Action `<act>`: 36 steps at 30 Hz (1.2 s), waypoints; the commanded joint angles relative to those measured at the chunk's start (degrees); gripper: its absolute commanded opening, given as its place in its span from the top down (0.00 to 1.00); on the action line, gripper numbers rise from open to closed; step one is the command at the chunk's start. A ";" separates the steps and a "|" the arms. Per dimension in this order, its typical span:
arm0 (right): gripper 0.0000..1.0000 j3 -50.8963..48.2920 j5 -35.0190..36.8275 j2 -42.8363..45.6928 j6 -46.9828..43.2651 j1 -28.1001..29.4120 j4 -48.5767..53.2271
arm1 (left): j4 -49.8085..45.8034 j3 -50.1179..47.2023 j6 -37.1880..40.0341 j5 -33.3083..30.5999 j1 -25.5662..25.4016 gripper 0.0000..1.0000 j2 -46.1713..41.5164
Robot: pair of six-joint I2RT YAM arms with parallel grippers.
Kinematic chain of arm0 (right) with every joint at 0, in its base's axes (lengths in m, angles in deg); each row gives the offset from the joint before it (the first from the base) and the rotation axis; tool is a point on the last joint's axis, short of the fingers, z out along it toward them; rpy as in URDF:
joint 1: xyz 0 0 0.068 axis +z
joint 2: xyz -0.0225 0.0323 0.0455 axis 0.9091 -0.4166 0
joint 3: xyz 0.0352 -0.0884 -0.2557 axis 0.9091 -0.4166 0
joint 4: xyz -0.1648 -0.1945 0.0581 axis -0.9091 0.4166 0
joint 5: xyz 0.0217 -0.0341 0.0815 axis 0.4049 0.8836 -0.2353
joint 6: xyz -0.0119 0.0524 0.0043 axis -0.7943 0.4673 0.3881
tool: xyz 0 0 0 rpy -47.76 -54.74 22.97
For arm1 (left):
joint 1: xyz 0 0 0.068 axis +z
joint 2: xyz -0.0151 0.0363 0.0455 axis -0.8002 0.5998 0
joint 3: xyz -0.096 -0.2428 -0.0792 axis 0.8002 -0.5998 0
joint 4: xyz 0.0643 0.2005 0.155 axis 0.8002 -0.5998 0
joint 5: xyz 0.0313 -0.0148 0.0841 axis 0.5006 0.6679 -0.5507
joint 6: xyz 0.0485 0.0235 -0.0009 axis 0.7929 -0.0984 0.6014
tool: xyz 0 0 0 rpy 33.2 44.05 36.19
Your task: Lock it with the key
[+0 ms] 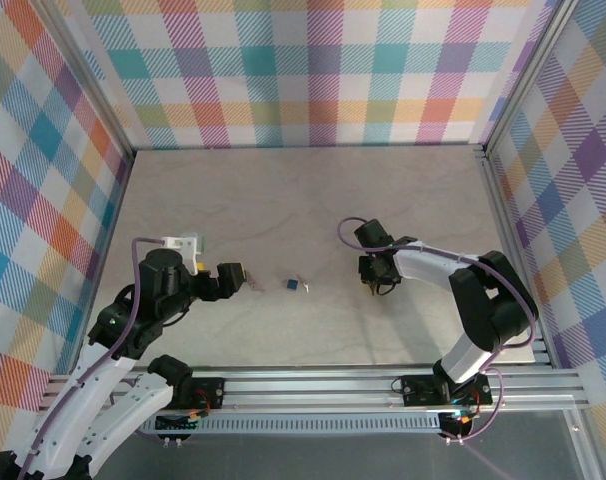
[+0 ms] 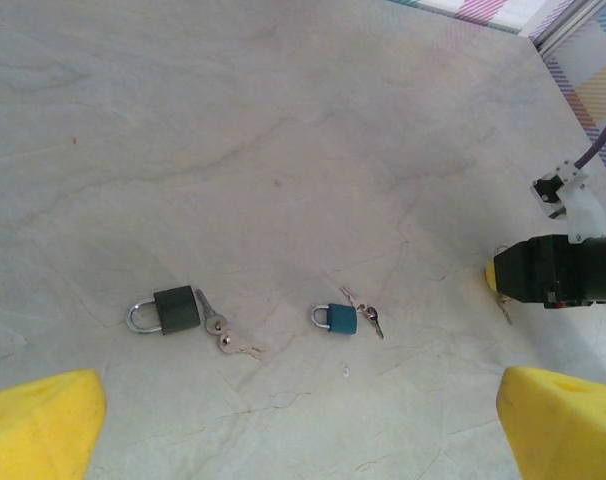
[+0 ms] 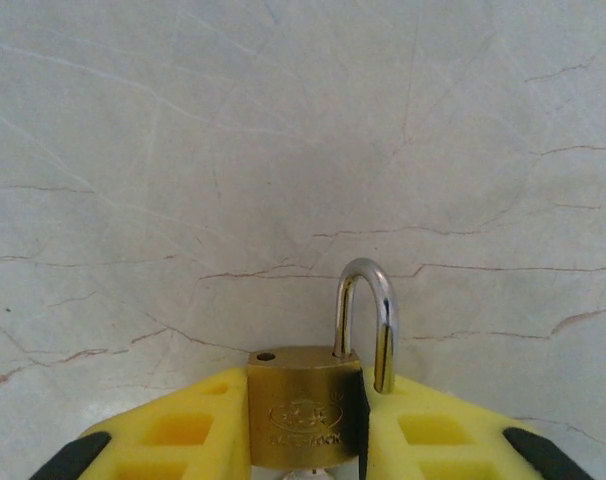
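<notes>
**Left jaws wide, right jaws narrowed around a padlock**

Seen from above, the left arm [image 1: 133, 330] rises from 7 o'clock. The left gripper [image 1: 245, 279] aims toward 3 o'clock, its yellow fingers [image 2: 43, 420] spread wide. The right arm [image 1: 483, 310] bends at 4 o'clock and reaches toward 9 o'clock. The right gripper [image 1: 376, 284] tips downward, its fingers close on both sides of a brass padlock [image 3: 305, 405]; full contact is unclear.

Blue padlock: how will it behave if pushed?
The blue padlock lies flat on the table: likely slides, won't roll. Metal shackle, compact body: probably rigid, heavy for its size. Its loose keys would probably trail or snag.
</notes>
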 commanded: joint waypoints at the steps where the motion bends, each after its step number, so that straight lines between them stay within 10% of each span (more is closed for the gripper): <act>1: 0.74 -0.83 -3.93 0.36 -0.40 -0.18 -0.44 | -0.50 -0.11 1.10 0.59 0.67 0.00 -0.22; 36: 0.75 -5.10 -11.56 7.58 -3.31 0.13 -6.80 | -0.41 -0.17 1.01 0.58 0.75 0.00 -0.04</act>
